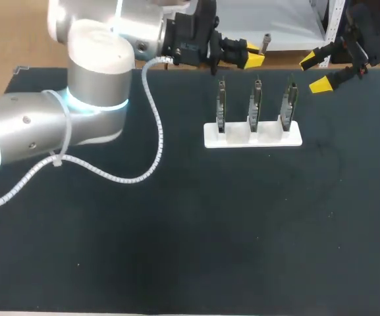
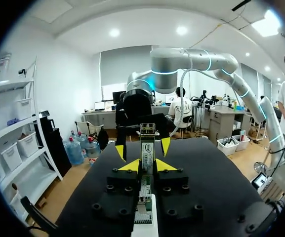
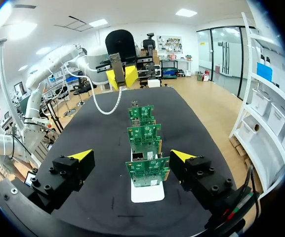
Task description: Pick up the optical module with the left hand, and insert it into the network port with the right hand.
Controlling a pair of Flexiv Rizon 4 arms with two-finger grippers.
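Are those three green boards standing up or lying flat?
Standing up. All three circuit boards sit on edge, in a row, held in a white holder.

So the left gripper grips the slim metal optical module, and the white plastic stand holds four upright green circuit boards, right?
No. The white plastic stand holds three upright green circuit boards, not four; the head view shows them in a row. The left gripper does grip the slim metal optical module.

Head view overlooks table (image 1: pixel 176 230); wrist views face each other.
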